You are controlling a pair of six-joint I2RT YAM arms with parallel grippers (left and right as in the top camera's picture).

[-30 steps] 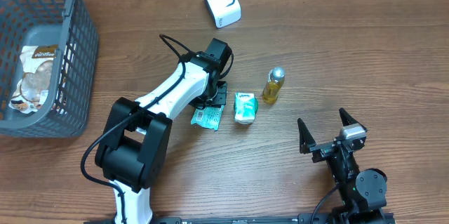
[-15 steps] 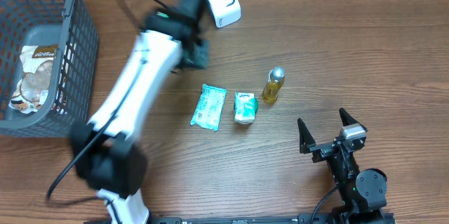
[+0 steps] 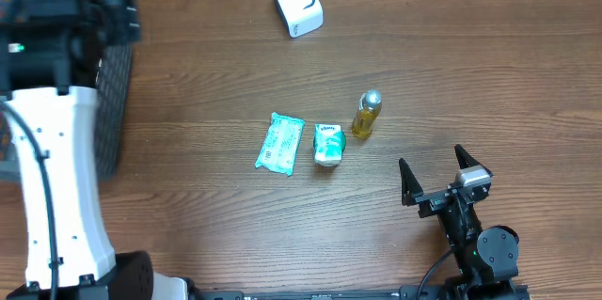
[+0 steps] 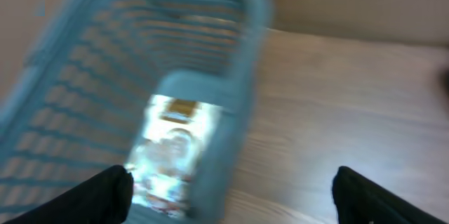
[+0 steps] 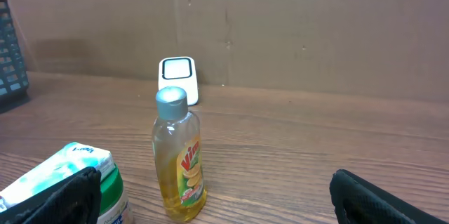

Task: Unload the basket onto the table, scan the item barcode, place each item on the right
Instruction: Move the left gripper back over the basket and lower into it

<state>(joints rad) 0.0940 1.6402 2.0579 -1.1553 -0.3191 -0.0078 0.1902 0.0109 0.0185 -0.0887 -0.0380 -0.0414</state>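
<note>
Left wrist | left tool spread wide, seemingly above blurred basket | right tool spread wide, empty

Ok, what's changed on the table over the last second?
The left arm swung away from the teal packet, past the scanner, over to the basket, and the left fingers spread open, holding nothing. The teal packet now lies uncovered. The green pack, bottle, scanner, snack bag in the basket and right fingers stayed as they were.
</note>
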